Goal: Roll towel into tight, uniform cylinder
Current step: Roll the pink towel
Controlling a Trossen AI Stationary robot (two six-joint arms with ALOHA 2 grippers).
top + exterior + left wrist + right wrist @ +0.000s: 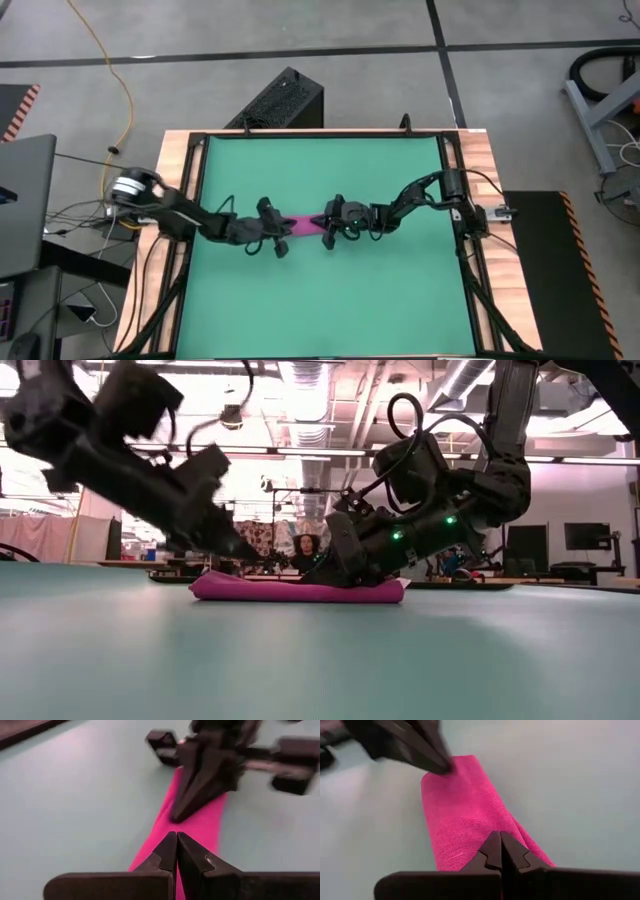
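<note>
Nearest the low camera lies a bare stretch of the green mat (300, 660), then the magenta-pink soft towel (298, 590), folded into a long, low, flattened strip at the mat's middle. Wide open mat surrounds it on every side, well clear of the wooden desk (490, 170) edges.

On the left, the left gripper (281, 236) comes down slanting over the strip's left end, its fingers (170, 851) pressed together with the tips above the cloth. On the right, the right gripper (327, 231) bears on the right end, its fingers (501, 851) also pressed together against the fabric.

The high view hides most of the towel under the two dark arms, showing only a short pink stretch between them. The low view alone shows the strip's thickness and rounded ends; the wrist views show its woven surface.

Off the desk, a black box (283, 100) stands on the grey floor (330, 30) beside a yellow cable (112, 75).
</note>
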